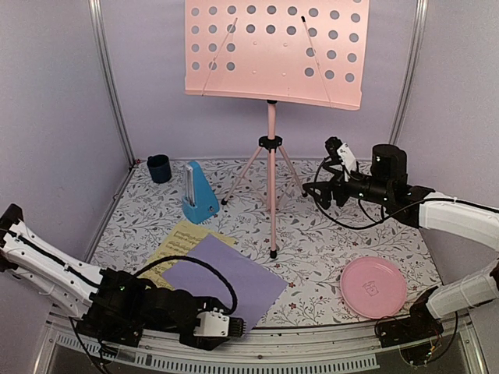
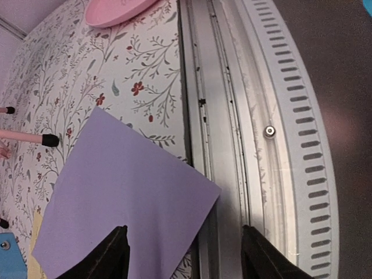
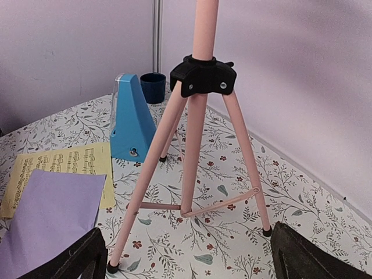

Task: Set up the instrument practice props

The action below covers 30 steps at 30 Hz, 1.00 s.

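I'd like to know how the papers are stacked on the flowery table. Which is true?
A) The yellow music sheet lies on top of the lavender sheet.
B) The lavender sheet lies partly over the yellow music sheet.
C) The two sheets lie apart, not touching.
B: the plain lavender paper sheet covers the near part of the yellow printed music sheet, whose far strip shows beyond it.

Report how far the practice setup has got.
Done: stand and metronome upright on the table. In hand: the left gripper, open, at the near corner of the lavender sheet, not gripping. Left: it and the yellow sheet beneath lie flat; the stand's desk is bare.
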Tool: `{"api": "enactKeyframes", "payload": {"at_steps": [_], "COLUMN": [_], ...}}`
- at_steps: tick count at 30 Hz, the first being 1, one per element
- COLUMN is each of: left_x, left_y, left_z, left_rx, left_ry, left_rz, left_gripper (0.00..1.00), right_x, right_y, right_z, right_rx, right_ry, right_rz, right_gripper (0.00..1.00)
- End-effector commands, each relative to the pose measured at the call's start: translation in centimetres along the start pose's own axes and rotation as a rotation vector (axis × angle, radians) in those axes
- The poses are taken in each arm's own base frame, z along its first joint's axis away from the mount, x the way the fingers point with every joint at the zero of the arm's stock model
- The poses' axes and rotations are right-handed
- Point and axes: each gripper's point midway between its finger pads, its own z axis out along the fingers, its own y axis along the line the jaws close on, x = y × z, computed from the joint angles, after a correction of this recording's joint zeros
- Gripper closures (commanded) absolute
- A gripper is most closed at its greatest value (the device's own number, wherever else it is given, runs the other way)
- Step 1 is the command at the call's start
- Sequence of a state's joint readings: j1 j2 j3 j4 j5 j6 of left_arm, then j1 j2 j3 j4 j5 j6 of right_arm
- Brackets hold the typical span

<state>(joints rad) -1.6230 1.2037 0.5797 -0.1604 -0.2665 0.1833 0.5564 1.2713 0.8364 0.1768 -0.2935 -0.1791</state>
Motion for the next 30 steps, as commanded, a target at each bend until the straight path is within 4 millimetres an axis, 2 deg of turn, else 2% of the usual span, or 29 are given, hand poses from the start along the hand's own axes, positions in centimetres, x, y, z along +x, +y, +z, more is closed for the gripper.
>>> {"api": "enactKeyframes", "payload": {"at_steps": [1, 5, 12, 19, 25, 30], "left_x": [1.1, 3.3, 4.5, 4.0, 3.4, 1.6], "left_y": [-2.4, -2.2, -1.3, -0.1, 0.1, 1.0], "left_z": [1.0, 3.1, 5.3, 6.3, 6.4, 5.4], "left_rx": [0.055, 0.006, -0.090, -0.161, -0.162, -0.189], "left_ry": [0.095, 0.214, 0.284, 0.267, 0.240, 0.178], "left_rz": [0.049, 0.101, 0.167, 0.185, 0.190, 0.158], "left_gripper": [0.34, 0.41, 0.44, 0.54, 0.75, 0.94], "right_x": [-1.0, -1.3, -1.3, -1.3, -1.4, -1.4], "right_y": [0.4, 0.3, 0.3, 0.4, 0.3, 0.3], "right_z": [-0.9, -1.1, -1.0, -1.1, -1.2, -1.4], "right_rx": [-0.003, 0.002, 0.000, 0.000, 0.005, 0.006], "right_ry": [-0.028, -0.031, -0.030, -0.033, -0.035, -0.040], "right_rz": [0.004, 0.004, 0.009, 0.009, 0.006, 0.003], "right_gripper": [0.01, 0.01, 0.01, 0.01, 0.01, 0.01]}}
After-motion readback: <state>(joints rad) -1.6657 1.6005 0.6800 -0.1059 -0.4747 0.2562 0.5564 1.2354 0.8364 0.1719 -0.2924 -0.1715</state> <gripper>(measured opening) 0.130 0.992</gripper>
